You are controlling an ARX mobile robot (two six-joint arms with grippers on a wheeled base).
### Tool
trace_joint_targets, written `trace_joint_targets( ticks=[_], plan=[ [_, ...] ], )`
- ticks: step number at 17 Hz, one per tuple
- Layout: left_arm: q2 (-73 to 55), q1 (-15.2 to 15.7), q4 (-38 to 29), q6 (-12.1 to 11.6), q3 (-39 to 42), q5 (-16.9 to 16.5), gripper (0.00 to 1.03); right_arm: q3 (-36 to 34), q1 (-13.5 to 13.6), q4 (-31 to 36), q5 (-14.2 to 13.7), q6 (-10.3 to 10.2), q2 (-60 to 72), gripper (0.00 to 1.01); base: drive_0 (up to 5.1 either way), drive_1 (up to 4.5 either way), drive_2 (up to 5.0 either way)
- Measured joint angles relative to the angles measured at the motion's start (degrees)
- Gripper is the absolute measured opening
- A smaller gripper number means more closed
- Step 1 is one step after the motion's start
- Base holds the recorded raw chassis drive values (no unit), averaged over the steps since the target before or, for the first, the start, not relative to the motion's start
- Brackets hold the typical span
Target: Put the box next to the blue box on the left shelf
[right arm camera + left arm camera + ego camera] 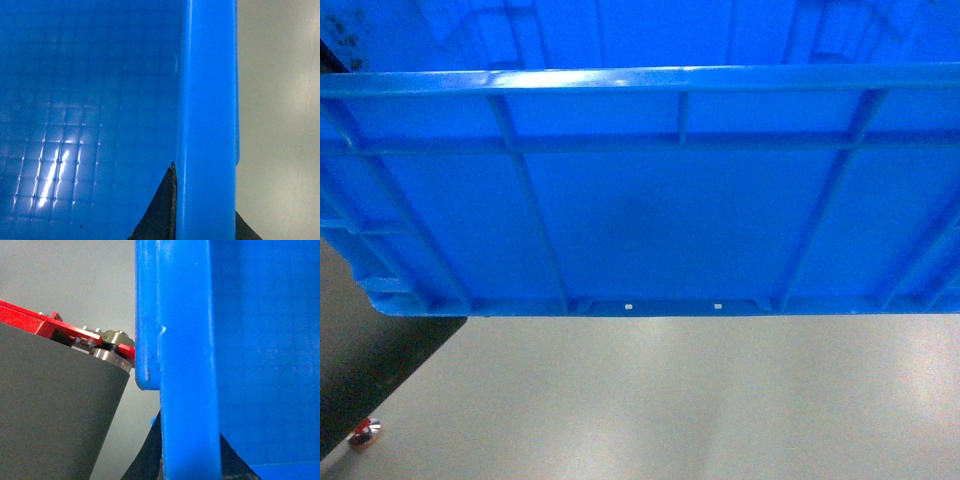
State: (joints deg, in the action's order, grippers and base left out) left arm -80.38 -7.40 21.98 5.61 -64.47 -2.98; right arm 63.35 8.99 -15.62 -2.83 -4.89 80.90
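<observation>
The box (pixel 640 220), a bright blue ribbed crate, fills the upper two thirds of the head view, held up above the floor with its side wall facing the camera. In the left wrist view my left gripper (pixel 190 460) is shut on the box's rim wall (pixel 185 365), a black finger (pixel 147 460) on each side. In the right wrist view my right gripper (pixel 206 220) is shut on the opposite rim (pixel 207 100), one black finger (pixel 160 215) inside the box over its gridded bottom. The left shelf and the other blue box are out of view.
Pale grey floor (pixel 670 400) lies below the box. A dark slab (pixel 370 360) with a small red and metal part (pixel 365 432) stands at the lower left. Left of the left gripper, a dark grey belt-like surface (pixel 50 415) carries a red frame (pixel 30 320).
</observation>
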Motion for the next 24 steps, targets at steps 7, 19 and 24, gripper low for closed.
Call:
trace_joint_targets(
  ticks=[7, 19, 24],
  plan=[
    [0.0, 0.0, 0.0, 0.0, 0.0, 0.0, 0.05, 0.0, 0.0, 0.0, 0.0, 0.0, 0.0, 0.07, -1.7, -1.65, -1.7],
    [0.0, 0.0, 0.1, 0.0, 0.0, 0.0, 0.05, 0.0, 0.0, -0.2, 0.0, 0.0, 0.0, 0.07, -1.4, -1.06, -1.8],
    [0.0, -0.1, 0.2, 0.2, 0.0, 0.0, 0.05, 0.0, 0.0, -0.2, -0.2, 0.0, -0.3, 0.07, 0.4, 4.59, -3.9]
  ],
)
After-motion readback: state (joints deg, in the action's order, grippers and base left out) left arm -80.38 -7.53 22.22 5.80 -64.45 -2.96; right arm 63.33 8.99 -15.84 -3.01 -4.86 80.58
